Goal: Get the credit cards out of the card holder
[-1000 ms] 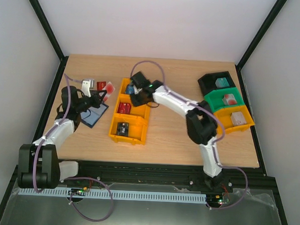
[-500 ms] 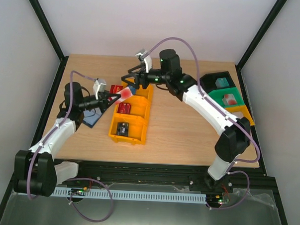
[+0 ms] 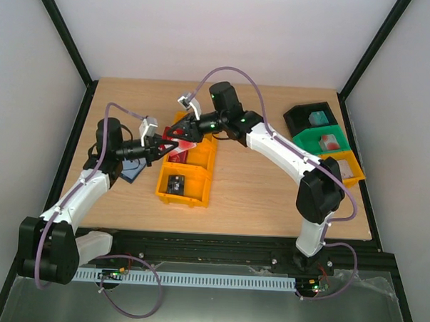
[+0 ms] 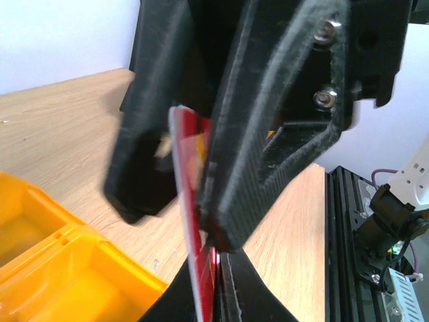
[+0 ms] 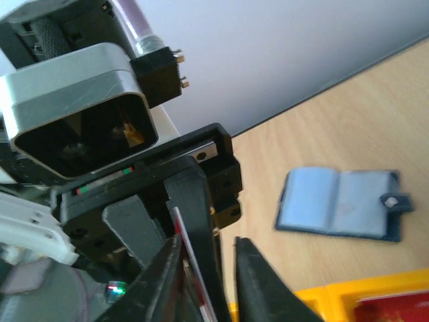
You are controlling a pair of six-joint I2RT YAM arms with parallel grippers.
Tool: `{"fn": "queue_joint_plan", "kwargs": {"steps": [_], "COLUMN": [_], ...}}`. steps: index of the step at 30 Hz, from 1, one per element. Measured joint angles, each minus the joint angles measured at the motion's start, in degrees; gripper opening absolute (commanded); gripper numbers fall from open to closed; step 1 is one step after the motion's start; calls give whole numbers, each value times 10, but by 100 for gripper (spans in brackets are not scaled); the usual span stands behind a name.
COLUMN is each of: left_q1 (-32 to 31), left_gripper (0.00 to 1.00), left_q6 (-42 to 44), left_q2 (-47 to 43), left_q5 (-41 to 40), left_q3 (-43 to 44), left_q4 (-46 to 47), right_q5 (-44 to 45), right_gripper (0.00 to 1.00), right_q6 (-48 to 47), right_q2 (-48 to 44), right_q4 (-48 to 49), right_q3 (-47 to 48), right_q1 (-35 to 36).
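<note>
My left gripper (image 3: 166, 142) is shut on a red credit card (image 3: 181, 140) and holds it in the air over the far end of the yellow three-compartment bin (image 3: 166, 174). My right gripper (image 3: 186, 133) meets it there with its jaws apart around the card's free end. In the left wrist view the card (image 4: 191, 201) shows edge-on in my left gripper (image 4: 216, 282). In the right wrist view the card (image 5: 184, 255) and a left finger sit inside my right gripper (image 5: 208, 282). The card holder (image 3: 132, 170) lies open, light blue side up (image 5: 338, 204), left of the bin.
The bin's middle compartment holds a red card (image 3: 177, 156) and its near one a dark card (image 3: 175, 184). Black (image 3: 300, 115), green (image 3: 310, 144) and yellow (image 3: 353, 179) bins with small objects stand at the table's right edge.
My left gripper has carried the red card from beside the card holder rightward over the bin. My right arm has risen from the bin's far compartment and come to the card.
</note>
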Motion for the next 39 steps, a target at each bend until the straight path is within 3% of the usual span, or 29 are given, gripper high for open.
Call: {"fn": "queue_joint_plan", "kwargs": {"steps": [1,9,13,19,23,30,32,39], "left_q1": [0,-2,-5,-9,-16,-17,-17,2], "left_gripper": [2,3,12,16,8,2,14,29], "left_q6": [0,-75,-208,-383,-436,-457,-427,-282], "left_q2": [0,2,18,39,43,55,55,53], "left_q5": [2,19,3,-40,-59,-81,-96,-197], "left_q3": [0,-3,-31,-81,-92,-99,-97,-81], "left_q4": [-1,31,155,335,380,400,371,187], "right_q5": [-3,-32,-24,-3,2,5,13,105], "right_gripper": [2,2,1,1,2,2,2,2], "right_q6": [-2,4,63,141,176,218,223,220], "right_q2": [0,-2,-3,6,17,31,34,41], "right_q4": [-4,20,85,164,205,245,244,202], "right_q3": [0,-7,-26,-32,-31,-30,-30,-26], "right_q1": [0,-3,-14,-24,-31,-32,-33,-66]}}
